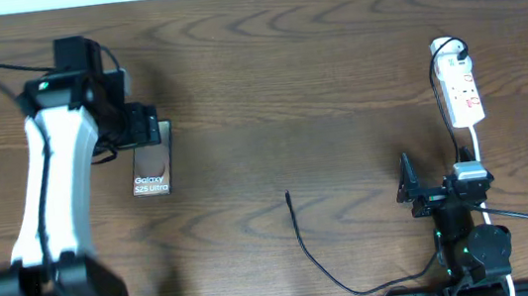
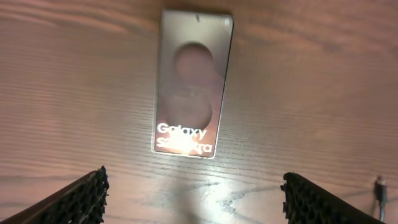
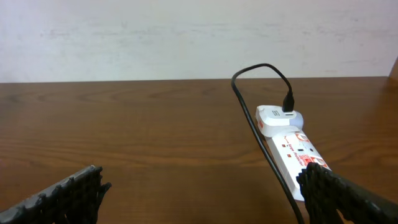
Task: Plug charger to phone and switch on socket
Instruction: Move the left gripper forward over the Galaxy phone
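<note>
The phone (image 1: 154, 168) lies flat on the left part of the wooden worktop (image 1: 267, 88), its white lettering facing up. The left tool (image 1: 139, 128) hangs above the end of the phone away from the lettering, fingers (image 2: 81, 198) spread wide, gripping nothing. The charger cable (image 1: 307, 248) lies loose near the middle of the worktop, and its small plug tip (image 1: 287, 196) is well apart from the phone and not plugged into it. The white power strip (image 1: 461, 86) sits at the far right, with a black lead pushed into a white block at its far end. Whether its red switches are on cannot be told. The right tool (image 1: 412, 191) hovers short of the strip, wide open and empty, touching nothing.
</note>
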